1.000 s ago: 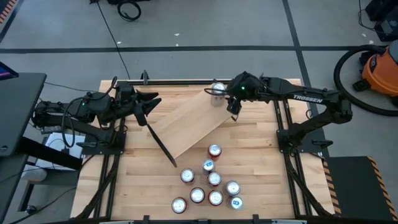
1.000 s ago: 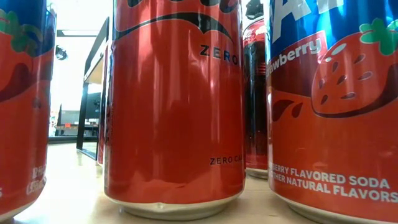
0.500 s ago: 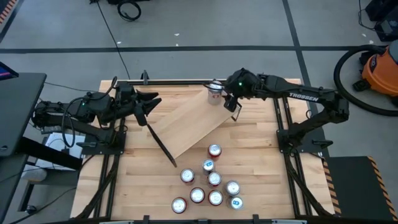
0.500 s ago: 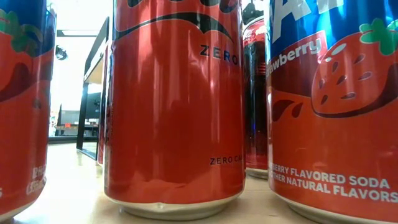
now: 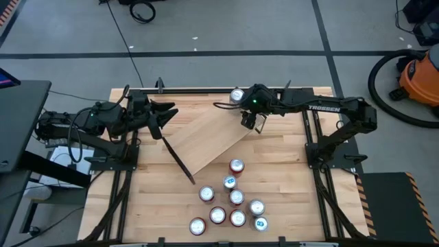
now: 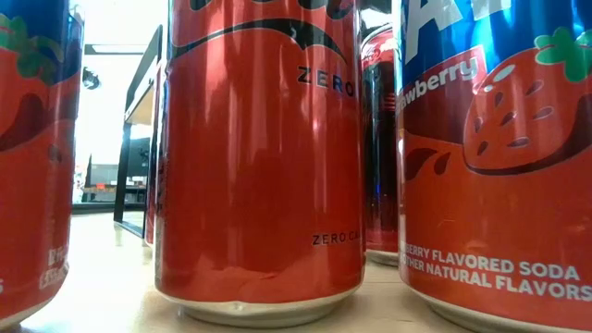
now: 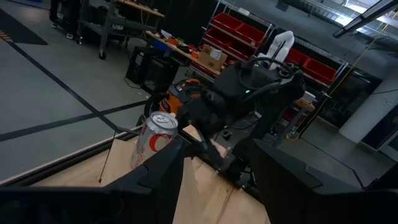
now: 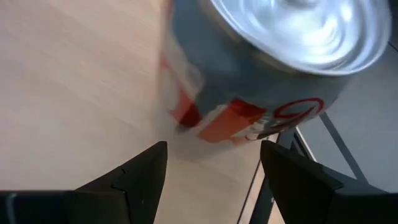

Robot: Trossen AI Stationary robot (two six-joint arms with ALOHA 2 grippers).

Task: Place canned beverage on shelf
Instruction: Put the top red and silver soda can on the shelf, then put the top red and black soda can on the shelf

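Note:
The shelf, a light-wood board with black wire legs, lies slantwise across the table's far half. A silver-and-red can stands upright on the board's far end; it also shows in the left wrist view and the right wrist view. My right gripper is open just beside the can, on its near right side, and the can is ahead of its fingers, not between them. My left gripper is open at the shelf's left end. My left gripper's lower finger shows at the shelf's left corner; whether it touches the corner, I cannot tell.
Several red and blue cans stand clustered on the table's near half and fill the low view. One shelf leg sticks out toward the table's near edge. An orange vacuum stands on the floor to the right.
My right arm has shifted toward the table's left edge, and its gripper has drawn a little to the near side of the can. The can stays upright on the shelf's far end.

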